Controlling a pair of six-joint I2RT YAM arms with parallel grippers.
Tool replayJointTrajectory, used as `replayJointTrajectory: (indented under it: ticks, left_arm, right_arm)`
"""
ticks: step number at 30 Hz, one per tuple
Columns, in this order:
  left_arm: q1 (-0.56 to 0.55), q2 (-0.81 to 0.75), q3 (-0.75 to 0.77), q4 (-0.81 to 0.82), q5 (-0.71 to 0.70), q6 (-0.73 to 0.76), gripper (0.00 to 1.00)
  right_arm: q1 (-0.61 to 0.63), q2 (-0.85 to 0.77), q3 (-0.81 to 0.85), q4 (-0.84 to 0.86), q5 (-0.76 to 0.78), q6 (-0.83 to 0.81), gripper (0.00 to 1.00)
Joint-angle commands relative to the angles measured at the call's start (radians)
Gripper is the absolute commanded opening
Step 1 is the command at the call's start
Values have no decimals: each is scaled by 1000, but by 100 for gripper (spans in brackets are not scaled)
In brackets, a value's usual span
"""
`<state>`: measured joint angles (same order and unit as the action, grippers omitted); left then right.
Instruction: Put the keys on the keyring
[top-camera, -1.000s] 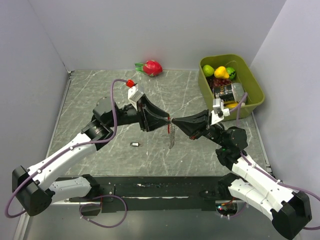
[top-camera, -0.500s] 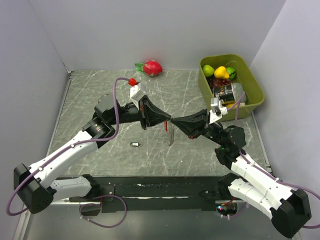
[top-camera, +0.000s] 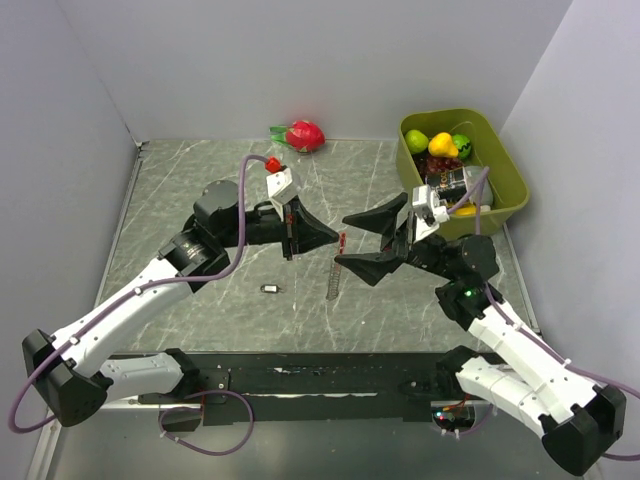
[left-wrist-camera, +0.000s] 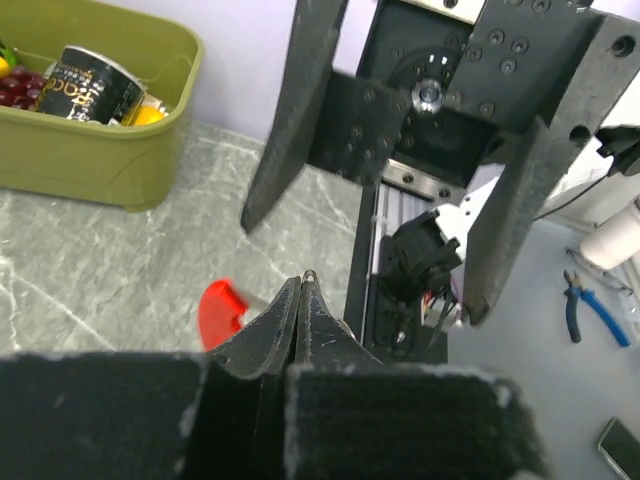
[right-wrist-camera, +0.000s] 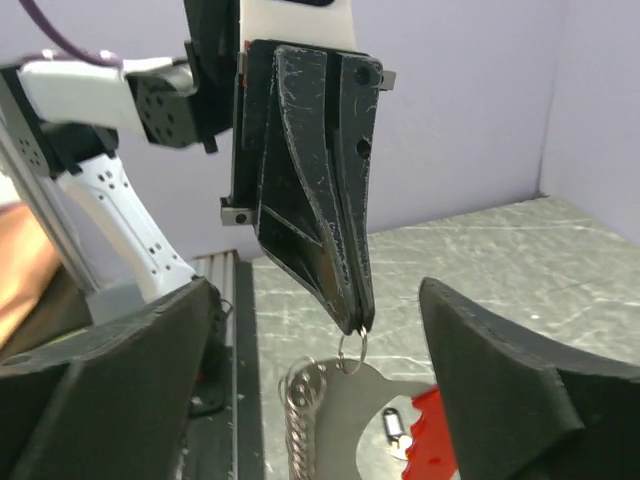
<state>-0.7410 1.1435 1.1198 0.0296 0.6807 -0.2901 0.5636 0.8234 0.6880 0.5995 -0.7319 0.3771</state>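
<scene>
The keyring (top-camera: 334, 276) hangs pinched in the left fingers (top-camera: 310, 232), the right fingers (top-camera: 372, 268) spread wide beside it, holding nothing.

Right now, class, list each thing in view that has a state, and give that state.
left hand, shut on the keyring
right hand, open wide
keyring, hanging from the left hand
small tag, lying loose on the table, unthreaded
bin, holding fruit and a can
dragon fruit, lying at the table's far edge
</scene>
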Motion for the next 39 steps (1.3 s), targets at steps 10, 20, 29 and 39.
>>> replayJointTrajectory:
  ticks: [10,20,29,39]
  left_arm:
    - [-4,15,178,-284,77,206,1]
    - [-6,9,163,-260,82,192,1]
    - [-6,5,146,-249,77,186,1]
    - [-6,2,129,-252,60,181,2]
  right_arm:
    - [-131,83,146,-145,-366,-83,70]
    - [-130,163,157,-104,-411,-24,32]
    - [-111,186,171,-142,-379,-33,0]
    - [-111,201,114,-20,-351,51,0]
